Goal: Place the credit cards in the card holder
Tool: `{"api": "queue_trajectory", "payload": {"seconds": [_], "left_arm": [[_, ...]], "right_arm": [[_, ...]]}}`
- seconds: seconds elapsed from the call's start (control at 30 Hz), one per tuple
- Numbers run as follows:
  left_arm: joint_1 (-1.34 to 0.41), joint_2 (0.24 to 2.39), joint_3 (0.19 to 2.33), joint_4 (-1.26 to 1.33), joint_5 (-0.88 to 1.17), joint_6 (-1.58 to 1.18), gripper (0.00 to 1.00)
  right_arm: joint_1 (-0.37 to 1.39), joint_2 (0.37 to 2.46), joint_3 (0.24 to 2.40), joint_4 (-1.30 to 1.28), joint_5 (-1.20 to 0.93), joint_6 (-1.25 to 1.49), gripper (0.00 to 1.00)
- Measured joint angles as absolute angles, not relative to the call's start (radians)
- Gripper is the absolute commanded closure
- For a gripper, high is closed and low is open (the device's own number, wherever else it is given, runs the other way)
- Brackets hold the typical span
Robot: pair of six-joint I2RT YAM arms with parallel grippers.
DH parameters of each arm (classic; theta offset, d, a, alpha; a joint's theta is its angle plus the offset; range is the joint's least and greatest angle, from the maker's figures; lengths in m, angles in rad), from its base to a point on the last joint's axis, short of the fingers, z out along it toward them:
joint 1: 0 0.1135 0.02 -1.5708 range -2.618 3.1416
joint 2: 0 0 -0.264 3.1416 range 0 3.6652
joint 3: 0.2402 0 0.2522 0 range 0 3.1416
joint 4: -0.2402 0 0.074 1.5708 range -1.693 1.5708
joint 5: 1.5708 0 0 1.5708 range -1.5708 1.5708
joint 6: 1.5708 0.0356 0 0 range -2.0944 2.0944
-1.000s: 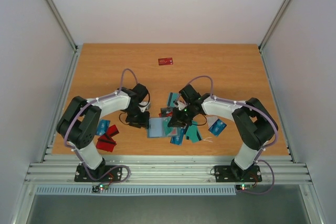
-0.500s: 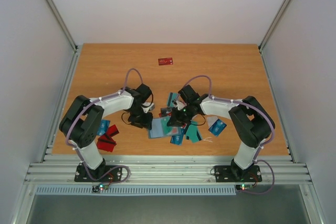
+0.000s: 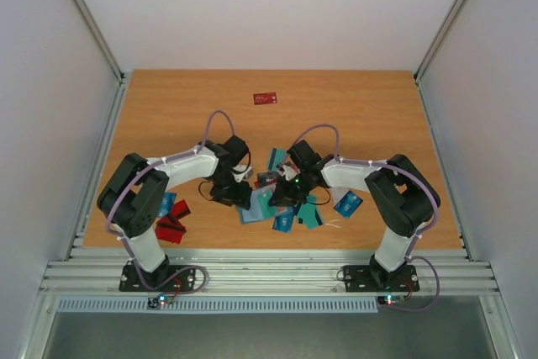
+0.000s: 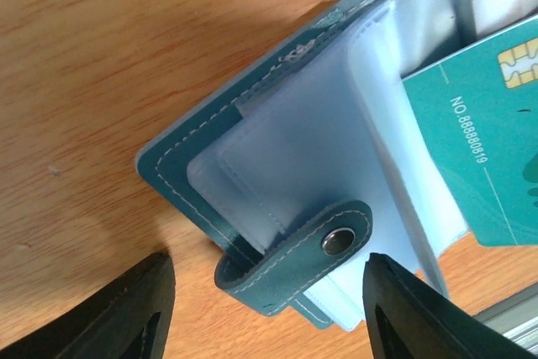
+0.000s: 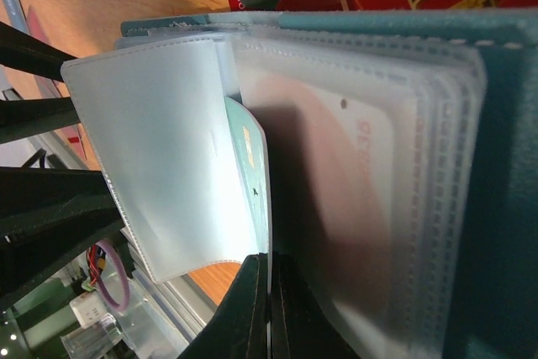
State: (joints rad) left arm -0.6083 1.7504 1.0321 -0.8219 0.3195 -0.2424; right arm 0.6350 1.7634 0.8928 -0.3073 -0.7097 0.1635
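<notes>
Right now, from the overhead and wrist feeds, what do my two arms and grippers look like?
The left arm and right arm match: white links, bulky black joints, black base plates, a lilac cable looped along each. The left gripper and right gripper have tapering matte-black fingers. A green light glows near the right wrist.

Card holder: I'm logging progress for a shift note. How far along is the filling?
Done: at least one pale card sits sleeved in the open card holder. In hand: the right gripper, shut, seems to feed a teal card into it; the left gripper is open astride the strap. Left: many loose cards, including the far red card and the red pile.
</notes>
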Motion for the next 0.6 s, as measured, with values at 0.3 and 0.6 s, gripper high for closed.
{"api": "queue_trajectory", "payload": {"seconds": [0.3, 0.6], "left_arm": [[-0.619, 1.744, 1.023, -0.809, 0.290, -0.264, 0.41], [-0.632, 1.753, 1.037, -0.823, 0.222, -0.307, 0.47]], "right_arm": [[0.635, 1.763, 0.892, -0.305, -0.710, 0.157, 0.99], [0.635, 1.763, 0.891, -0.306, -0.710, 0.152, 0.99]]}}
